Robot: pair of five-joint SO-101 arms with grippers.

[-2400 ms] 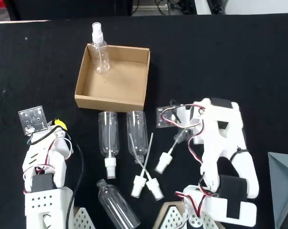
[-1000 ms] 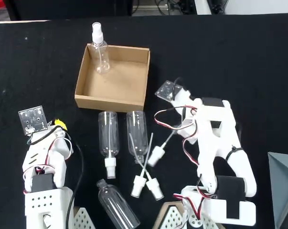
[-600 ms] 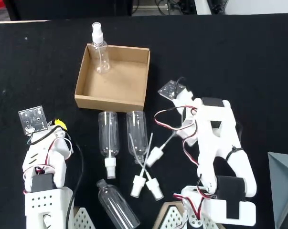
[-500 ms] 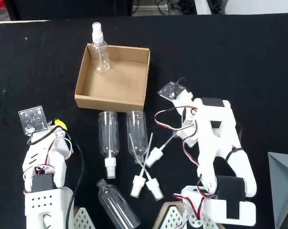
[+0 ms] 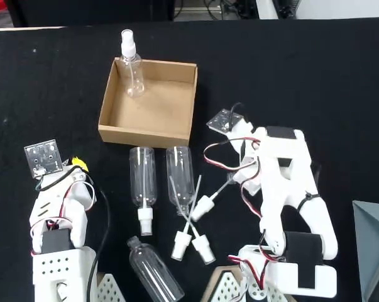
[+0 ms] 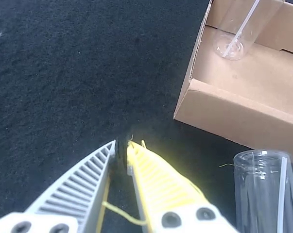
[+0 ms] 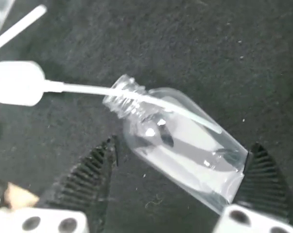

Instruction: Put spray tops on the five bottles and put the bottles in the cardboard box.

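In the right wrist view my right gripper [image 7: 182,145] is open, and a clear bottle [image 7: 185,141] lies on the black table between its jaws. A white spray top [image 7: 15,82] has its tube pushed into that bottle's neck. In the high view this spray top [image 5: 202,206] lies just left of the right gripper [image 5: 242,170]. The cardboard box [image 5: 114,119] holds one upright capped bottle [image 5: 131,63]. Two bottles [image 5: 142,175] [image 5: 180,171] lie in front of the box, and a third [image 5: 154,270] lies nearer. My left gripper [image 6: 123,145] is shut on nothing, short of the box [image 6: 224,104].
Loose spray tops [image 5: 180,244] [image 5: 203,248] lie between the arms, with another [image 5: 144,220] at the left lying bottle's neck. A grey object [image 5: 373,245] sits at the right edge. The table is open to the right of the box.
My right arm has swung a little left and turned its gripper, and the spray top beside it has slid left. In the last half second it barely shifts. The left arm is still.
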